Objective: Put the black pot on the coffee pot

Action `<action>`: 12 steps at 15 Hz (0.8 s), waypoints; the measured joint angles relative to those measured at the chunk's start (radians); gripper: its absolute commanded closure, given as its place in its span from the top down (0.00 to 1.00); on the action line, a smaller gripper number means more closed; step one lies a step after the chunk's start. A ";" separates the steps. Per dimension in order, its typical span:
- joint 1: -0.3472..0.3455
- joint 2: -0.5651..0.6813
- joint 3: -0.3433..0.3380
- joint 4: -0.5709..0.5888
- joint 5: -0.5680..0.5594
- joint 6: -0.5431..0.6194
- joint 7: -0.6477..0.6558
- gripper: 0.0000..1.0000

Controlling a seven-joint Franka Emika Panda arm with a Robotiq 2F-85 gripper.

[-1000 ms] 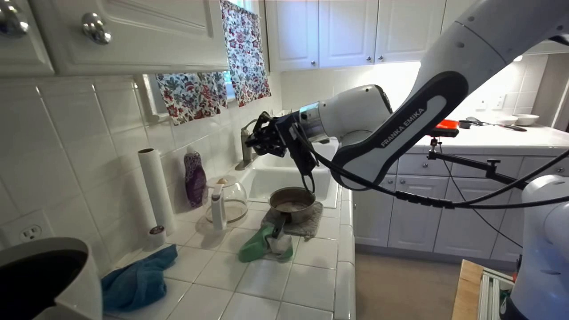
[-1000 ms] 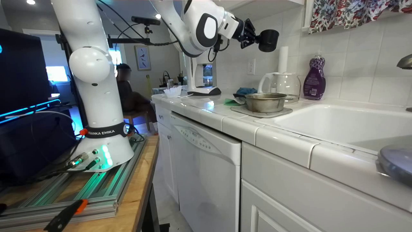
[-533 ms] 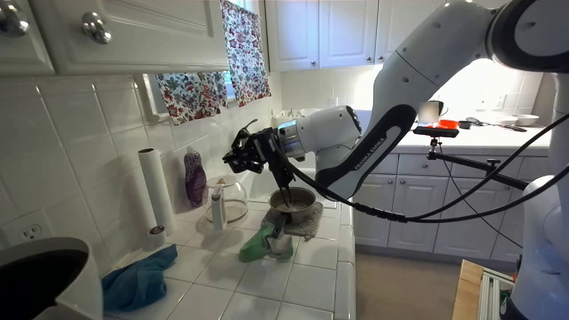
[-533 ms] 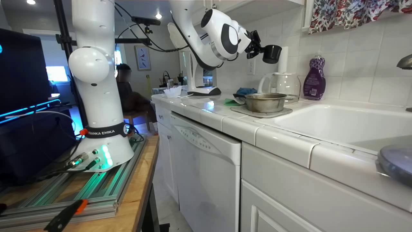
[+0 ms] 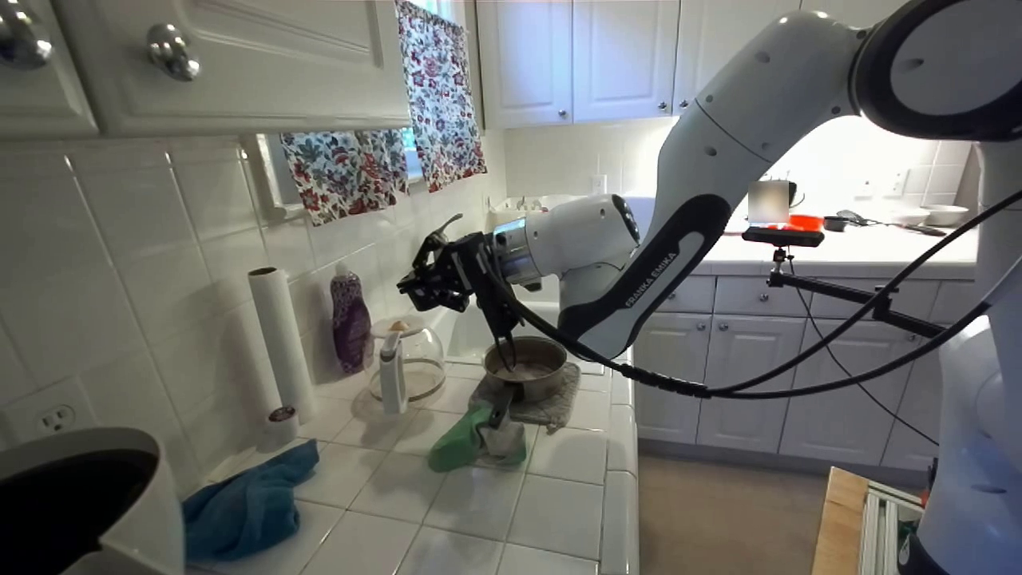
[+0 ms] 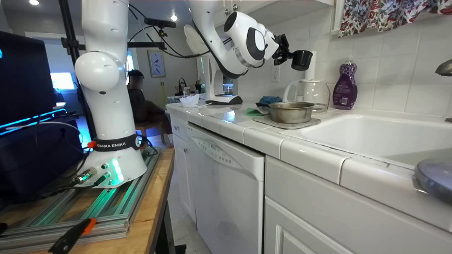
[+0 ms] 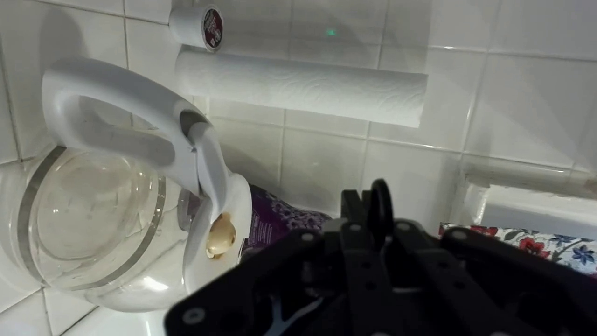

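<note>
The black pot (image 6: 301, 60) is a small black cup shape, held in the air in an exterior view. My gripper (image 6: 289, 56) is shut on it from the side. In the wrist view the gripper (image 7: 360, 202) has a black oval ring, part of the black pot (image 7: 382, 198), at its fingertips; the rest is hidden. The coffee pot (image 5: 419, 351) is a clear glass carafe with a white handle and lid, standing on the counter. It also shows in both other views (image 6: 315, 92) (image 7: 126, 196). My gripper (image 5: 417, 289) hangs above it, apart from it.
A wide metal pot (image 5: 525, 367) sits on a grey mat (image 5: 571, 395), with a green cloth (image 5: 459, 439) at its handle. A paper towel roll (image 5: 281, 343) and a purple bottle (image 5: 350, 319) stand by the wall. The sink (image 6: 374, 137) lies beside them.
Over the last second my gripper has come down and closer over the coffee pot with the black pot held. In the last half second it has moved only slightly toward the wall and paper towel roll.
</note>
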 measured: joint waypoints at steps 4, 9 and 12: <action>-0.002 0.076 0.000 0.098 0.022 -0.018 -0.005 0.01; 0.005 0.210 0.013 0.254 0.047 -0.074 -0.010 0.01; 0.012 0.277 0.024 0.320 0.047 -0.098 -0.011 0.01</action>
